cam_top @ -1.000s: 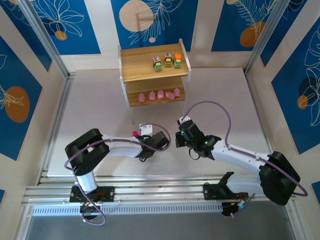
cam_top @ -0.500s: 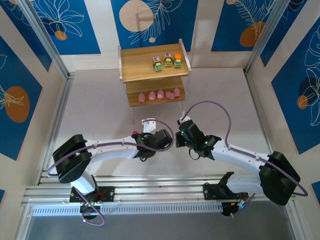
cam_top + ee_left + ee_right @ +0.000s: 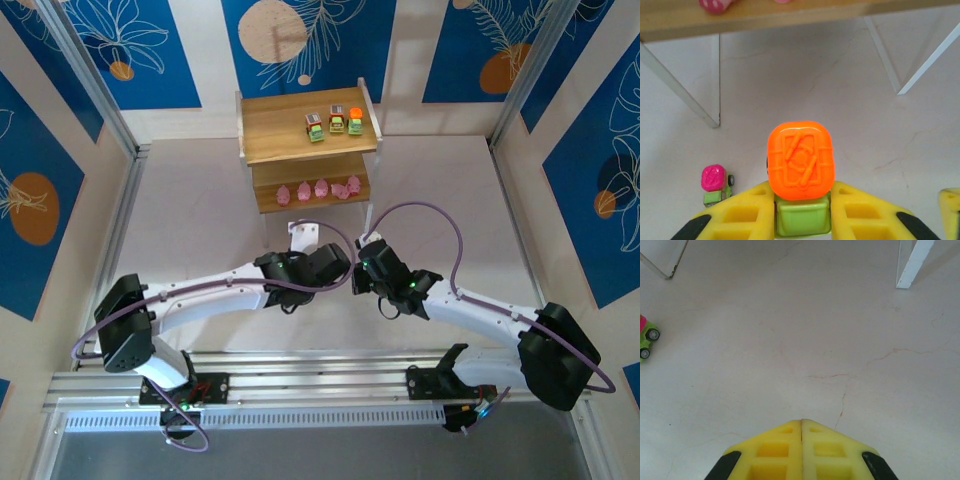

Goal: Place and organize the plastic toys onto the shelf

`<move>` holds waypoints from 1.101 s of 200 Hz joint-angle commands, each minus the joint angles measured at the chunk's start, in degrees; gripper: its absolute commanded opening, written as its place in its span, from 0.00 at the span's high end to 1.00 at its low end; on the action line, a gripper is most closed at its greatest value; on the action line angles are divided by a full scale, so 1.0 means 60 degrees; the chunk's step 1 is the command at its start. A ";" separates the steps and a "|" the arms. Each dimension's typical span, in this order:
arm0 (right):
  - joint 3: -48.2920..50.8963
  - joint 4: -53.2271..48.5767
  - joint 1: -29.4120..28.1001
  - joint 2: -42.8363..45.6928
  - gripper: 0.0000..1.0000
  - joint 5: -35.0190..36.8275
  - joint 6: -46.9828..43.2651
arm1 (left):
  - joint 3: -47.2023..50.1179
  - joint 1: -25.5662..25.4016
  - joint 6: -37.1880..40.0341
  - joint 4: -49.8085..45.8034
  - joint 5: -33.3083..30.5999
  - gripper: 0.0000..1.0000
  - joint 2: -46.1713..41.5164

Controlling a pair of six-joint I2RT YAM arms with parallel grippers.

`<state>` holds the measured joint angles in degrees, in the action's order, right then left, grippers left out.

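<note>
top: shelf [image 3: 290, 130] has three blocky toys [image 3: 335, 122] up top, five pink figures [image 3: 320, 188] below, so eight look done | left wrist: left gripper [image 3: 801, 200] clamped on orange toy [image 3: 800, 167], facing shelf; pink-topped toy [image 3: 716, 182] loose on table [image 3: 840, 100] | right wrist: right gripper [image 3: 801, 422] pinched shut, empty, pink-topped toy [image 3: 645, 342] at left edge | two to go i reckon

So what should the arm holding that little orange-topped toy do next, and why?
Probably lift and carry it forward toward the top board of the small wooden two-tier shelf. The left pincer is shut on the orange-topped green plastic toy low, in front of the shelf's legs, and three similar blocky green toys already stand on that board with room beside them.
</note>
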<state>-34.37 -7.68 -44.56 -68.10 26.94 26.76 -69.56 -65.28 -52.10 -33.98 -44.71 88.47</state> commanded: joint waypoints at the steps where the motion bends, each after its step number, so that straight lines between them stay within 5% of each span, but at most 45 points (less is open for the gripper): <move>1: -0.0234 0.0064 0.0028 0.0099 0.98 -0.0043 0.0168 | -0.0738 -0.0078 0.0471 -0.0797 -0.0312 0.79 -0.0248; 132: -0.0234 0.0044 0.0050 0.0144 0.98 -0.0079 0.0175 | -0.3364 0.0083 0.2338 -0.1441 -0.0736 0.78 -0.0023; 220: -0.0255 0.0134 0.0054 0.0058 0.98 -0.0262 0.0125 | -0.4941 0.1044 0.3749 -0.1584 -0.0208 0.78 0.0032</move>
<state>-34.37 -7.68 -44.53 -68.10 26.68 26.76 -95.00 -61.06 -33.85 -42.15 -46.78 88.44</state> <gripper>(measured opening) 0.047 0.236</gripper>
